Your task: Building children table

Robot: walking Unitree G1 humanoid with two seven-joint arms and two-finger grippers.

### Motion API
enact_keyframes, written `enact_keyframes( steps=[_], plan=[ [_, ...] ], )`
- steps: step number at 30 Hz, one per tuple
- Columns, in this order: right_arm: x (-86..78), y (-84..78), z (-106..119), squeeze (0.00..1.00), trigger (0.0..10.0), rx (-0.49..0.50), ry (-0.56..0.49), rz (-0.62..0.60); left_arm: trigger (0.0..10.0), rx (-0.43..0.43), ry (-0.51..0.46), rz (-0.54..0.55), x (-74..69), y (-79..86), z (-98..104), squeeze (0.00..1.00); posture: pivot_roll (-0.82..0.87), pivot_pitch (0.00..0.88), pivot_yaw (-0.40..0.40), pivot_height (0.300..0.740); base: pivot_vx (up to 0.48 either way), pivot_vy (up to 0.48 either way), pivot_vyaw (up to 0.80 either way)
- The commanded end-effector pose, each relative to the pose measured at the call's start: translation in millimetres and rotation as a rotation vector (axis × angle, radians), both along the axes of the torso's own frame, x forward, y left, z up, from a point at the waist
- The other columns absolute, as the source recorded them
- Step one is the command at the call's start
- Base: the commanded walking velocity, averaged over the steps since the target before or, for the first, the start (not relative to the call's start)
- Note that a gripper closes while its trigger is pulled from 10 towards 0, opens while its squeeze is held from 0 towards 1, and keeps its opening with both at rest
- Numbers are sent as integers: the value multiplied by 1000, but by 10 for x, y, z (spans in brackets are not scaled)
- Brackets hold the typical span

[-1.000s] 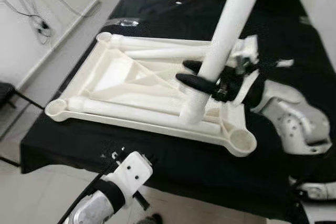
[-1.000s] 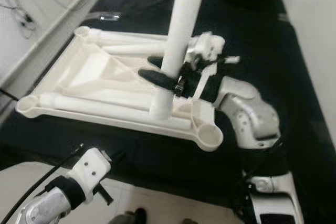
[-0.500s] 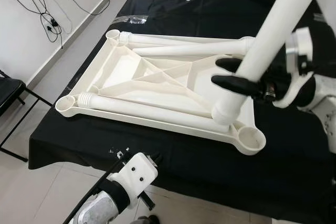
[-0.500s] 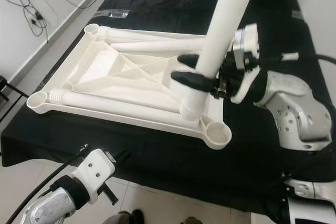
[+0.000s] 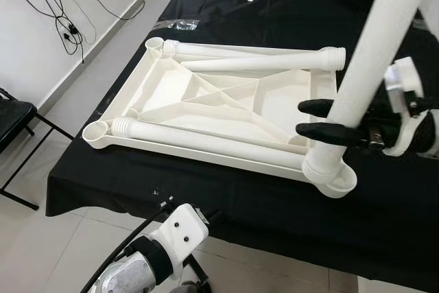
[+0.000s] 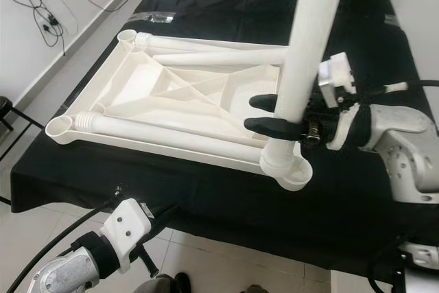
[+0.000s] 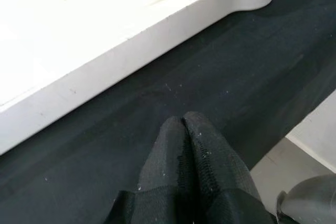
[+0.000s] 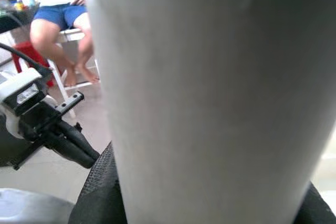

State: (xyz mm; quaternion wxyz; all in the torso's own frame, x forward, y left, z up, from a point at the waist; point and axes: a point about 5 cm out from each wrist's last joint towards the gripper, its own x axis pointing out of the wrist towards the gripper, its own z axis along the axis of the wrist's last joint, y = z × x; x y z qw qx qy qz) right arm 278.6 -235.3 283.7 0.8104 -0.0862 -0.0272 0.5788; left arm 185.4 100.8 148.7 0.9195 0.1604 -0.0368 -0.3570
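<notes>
The white table top [image 5: 219, 111] lies upside down on the black cloth [image 5: 226, 204], filling the middle of the frame, with three loose legs [image 5: 206, 143] resting inside its rim. At the lower right, the right gripper [image 6: 269, 114] has its two black fingers closed around a fourth leg [image 6: 302, 66], which stands nearly upright with its ribbed end sitting at the corner socket [image 6: 293, 173] nearest the robot (whether it is seated or merely resting on the lip I cannot tell). To do this step well, the leg should probably be brought square to the socket before any push, since it leans a little toward the top of the frame; pressing at an angle could jam the ribs or tip the table top. A steady downward press with a slight twist looks right. The left gripper [image 7: 188, 145] hovers by the cloth's near edge at the bottom of the frame, fingers pressed together and holding nothing.
</notes>
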Motion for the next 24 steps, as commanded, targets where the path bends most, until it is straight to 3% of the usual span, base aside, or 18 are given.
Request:
enact_keyframes(
  steps=[1, 15, 24],
  plan=[
    [-12, -47, -7, 0, 10000, 13, 3, 0, 10000, 13, 9, -7, -4, 25, -34, 0, 24, 245, 58, 740, 0, 0, 0],
    [-17, -299, -64, 0, 10000, 34, 14, -92, 10000, 5, -17, -25, -14, 38, 4, 0, 36, 252, 62, 740, 0, 0, 0],
    [-169, -348, -85, 0, 10000, 3, 6, -88, 10000, 8, -18, -24, -3, 62, 3, 0, 28, 254, 70, 740, 0, 0, 0]
  ],
)
